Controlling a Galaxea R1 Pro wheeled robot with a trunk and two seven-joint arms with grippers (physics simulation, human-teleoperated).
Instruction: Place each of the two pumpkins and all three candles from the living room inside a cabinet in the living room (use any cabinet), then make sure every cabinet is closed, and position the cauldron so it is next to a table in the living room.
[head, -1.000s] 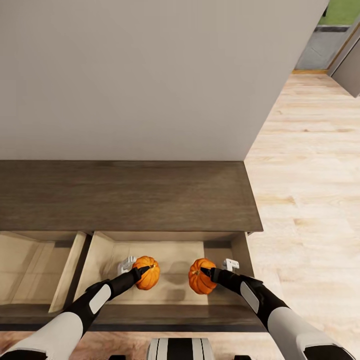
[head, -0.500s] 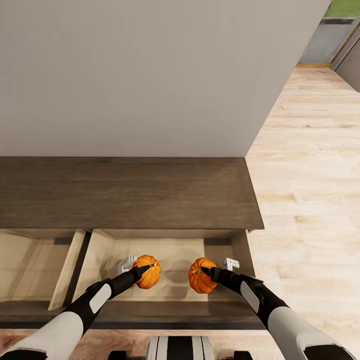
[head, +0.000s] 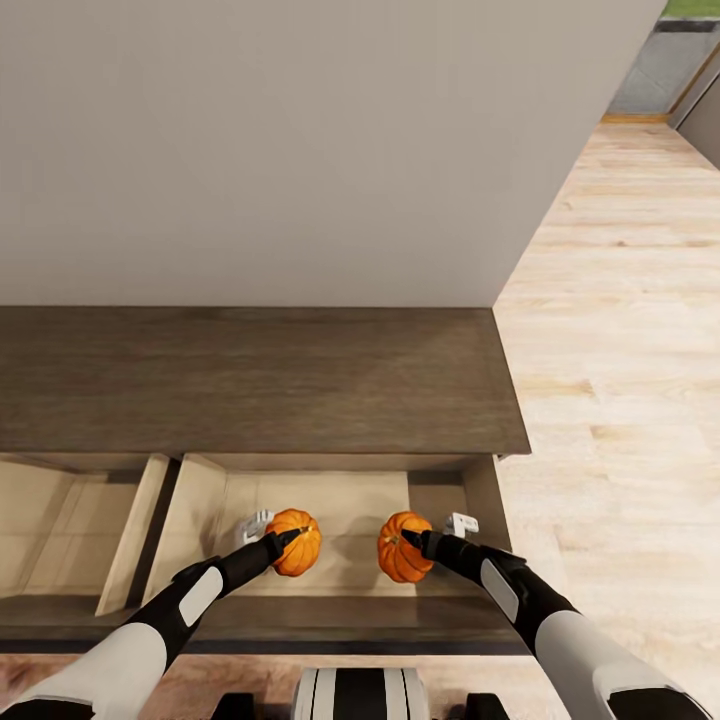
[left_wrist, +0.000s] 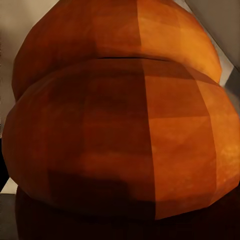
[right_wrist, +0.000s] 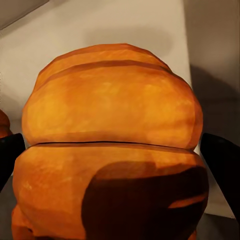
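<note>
While the whole head view has slid slightly over 1 second, both pumpkins stay low-centre inside the open cabinet drawer, left end effector grasping the left pumpkin, right end effector grasping the right pumpkin, release pending.

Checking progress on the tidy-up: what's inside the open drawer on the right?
Two pumpkins, one in each gripper, above the drawer floor. Arms hide its near part.

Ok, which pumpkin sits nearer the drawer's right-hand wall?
The pumpkin in the right pincer; the left pincer holds the other nearer the drawer's middle.
</note>
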